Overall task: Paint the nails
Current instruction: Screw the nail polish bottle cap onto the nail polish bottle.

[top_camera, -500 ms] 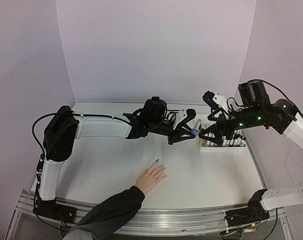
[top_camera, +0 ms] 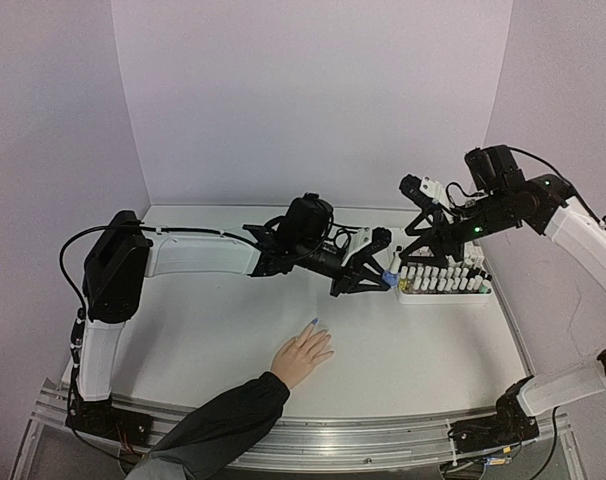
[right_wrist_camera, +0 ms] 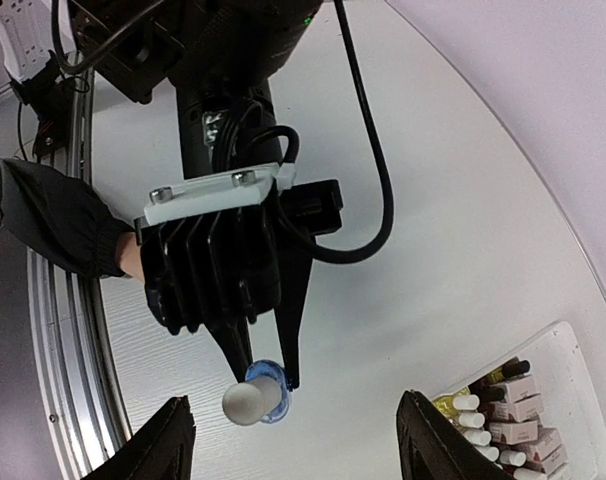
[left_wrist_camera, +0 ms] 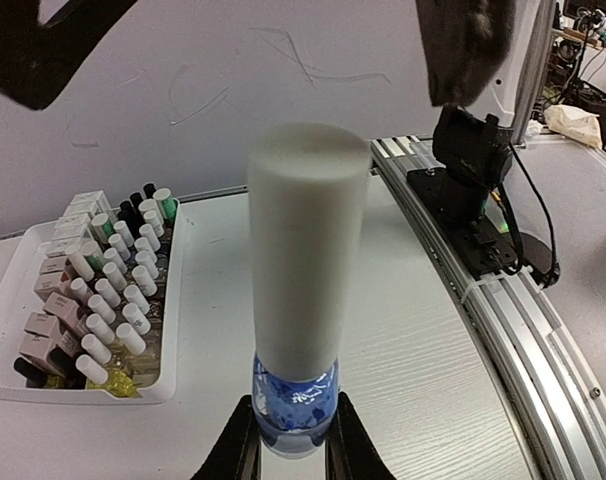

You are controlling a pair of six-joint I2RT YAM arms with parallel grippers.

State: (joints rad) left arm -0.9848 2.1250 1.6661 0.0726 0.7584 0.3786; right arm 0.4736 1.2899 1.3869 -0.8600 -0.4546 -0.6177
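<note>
I've L pincer point(left_wrist_camera: 288, 445) gripping capped bottle point(left_wrist_camera: 295, 400), R pincer point(right_wrist_camera: 303, 445) open near cap point(right_wrist_camera: 243, 403); one of the nails point(top_camera: 313, 322) looks blue, rest pending.

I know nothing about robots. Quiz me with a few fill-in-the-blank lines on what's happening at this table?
The left robot hand grips a bottle of ___ polish. Its cap is ___. The person's hand rests flat on the ___. The right robot hand holds ___.
Missing words: blue; white; table; nothing.
</note>
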